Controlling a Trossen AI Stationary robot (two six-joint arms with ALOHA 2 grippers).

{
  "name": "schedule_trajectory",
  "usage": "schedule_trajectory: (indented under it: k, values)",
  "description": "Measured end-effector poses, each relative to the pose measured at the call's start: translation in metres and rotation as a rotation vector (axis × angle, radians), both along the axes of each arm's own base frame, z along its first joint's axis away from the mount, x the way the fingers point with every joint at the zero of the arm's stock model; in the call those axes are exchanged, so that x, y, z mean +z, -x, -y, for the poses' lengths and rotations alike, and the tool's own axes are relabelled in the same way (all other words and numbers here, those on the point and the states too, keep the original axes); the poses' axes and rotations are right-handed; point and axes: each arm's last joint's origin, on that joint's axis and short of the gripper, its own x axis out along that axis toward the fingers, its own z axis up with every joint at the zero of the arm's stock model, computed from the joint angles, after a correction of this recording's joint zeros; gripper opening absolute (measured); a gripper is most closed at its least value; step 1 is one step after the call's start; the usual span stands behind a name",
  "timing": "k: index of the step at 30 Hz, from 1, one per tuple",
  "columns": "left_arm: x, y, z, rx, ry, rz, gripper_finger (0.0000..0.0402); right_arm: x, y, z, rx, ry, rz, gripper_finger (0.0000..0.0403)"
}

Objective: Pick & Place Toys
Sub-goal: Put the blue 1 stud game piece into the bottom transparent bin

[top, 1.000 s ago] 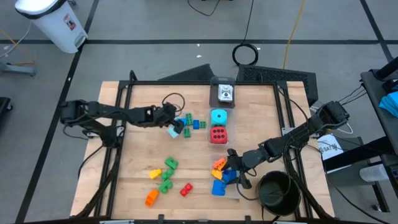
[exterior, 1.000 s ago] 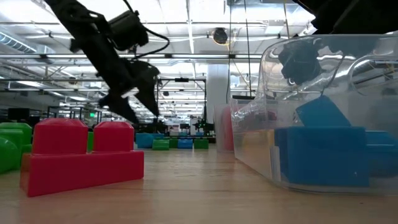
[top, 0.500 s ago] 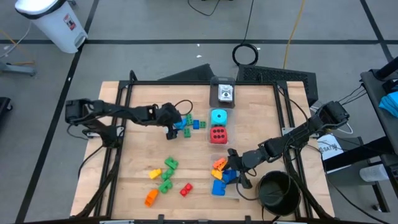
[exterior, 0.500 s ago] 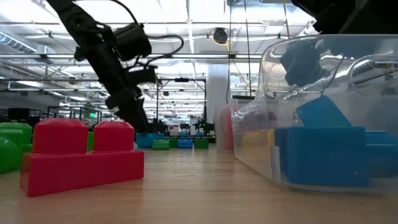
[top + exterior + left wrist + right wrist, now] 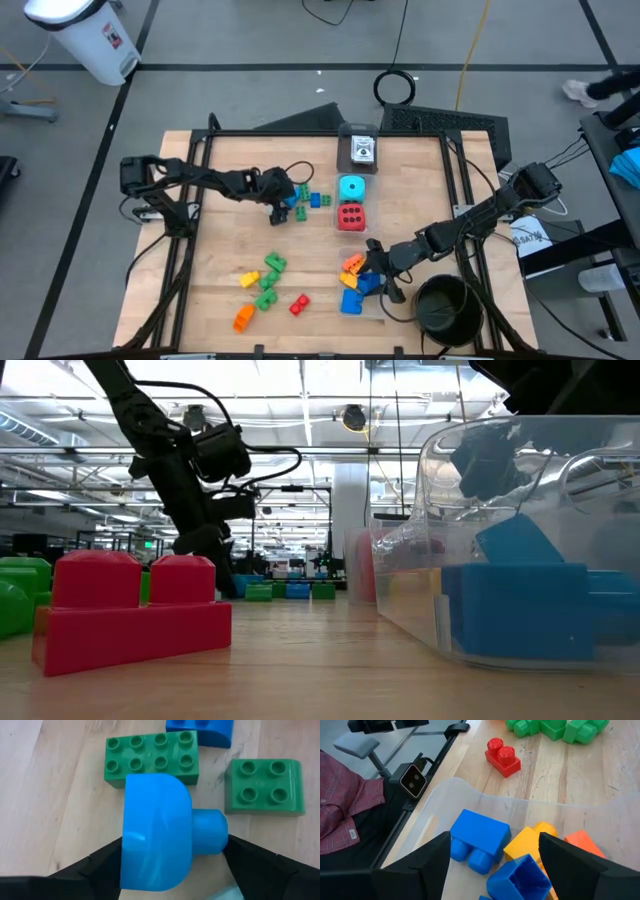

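The surface is a wooden top that carries both arms and all the toys.

A clear box lies directly beneath the right tool. The right tool's fingers stand spread above the box, gripping nothing. Below them, inside the box, lie a blue brick, a second blue brick, a yellow brick and an orange brick. Beyond the box wall, ahead of this tool, a red brick rests on the bare surface, with green bricks farther on.

The left tool is low at the surface. Between its spread fingers sits a blue rounded brick, its stud turned toward one finger; whether the fingers touch it cannot be told. Just ahead of this tool lie a green eight-stud brick, a green four-stud brick and a further blue brick.

Beside the left tool, toward the other arm, a cyan die and a red die sit in a clear tray.
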Motion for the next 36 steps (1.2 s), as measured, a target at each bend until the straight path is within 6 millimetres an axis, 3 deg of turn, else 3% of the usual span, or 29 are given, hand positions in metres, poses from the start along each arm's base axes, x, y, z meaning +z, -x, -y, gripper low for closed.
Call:
schedule_trajectory:
  k: [7, 15, 21, 25, 32, 36]
  values:
    - [0.003, -0.007, 0.009, 0.019, 0.025, 0.073, 0.0300, 0.000, 0.000, 0.000, 0.000, 0.001, -0.001, 0.0267]
    - [0.001, -0.007, 0.015, -0.027, 0.012, 0.043, 0.0264, 0.000, 0.000, 0.000, -0.001, -0.001, -0.003, 0.0263]
    - [0.002, -0.007, 0.018, -0.016, 0.017, 0.045, 0.0263, 0.000, 0.000, 0.000, -0.001, -0.001, -0.003, 0.0262]
    - [0.013, -0.006, 0.026, -0.002, 0.028, 0.086, 0.0263, 0.000, 0.000, 0.000, -0.001, -0.001, -0.003, 0.0262]
    - [0.053, -0.007, 0.065, -0.133, 0.031, 0.284, 0.0263, 0.000, -0.001, 0.001, -0.029, 0.014, 0.010, 0.0262]
    - [0.068, -0.010, 0.099, -0.182, -0.129, 0.396, 0.0263, 0.004, -0.004, 0.005, -0.124, 0.053, 0.071, 0.0263]
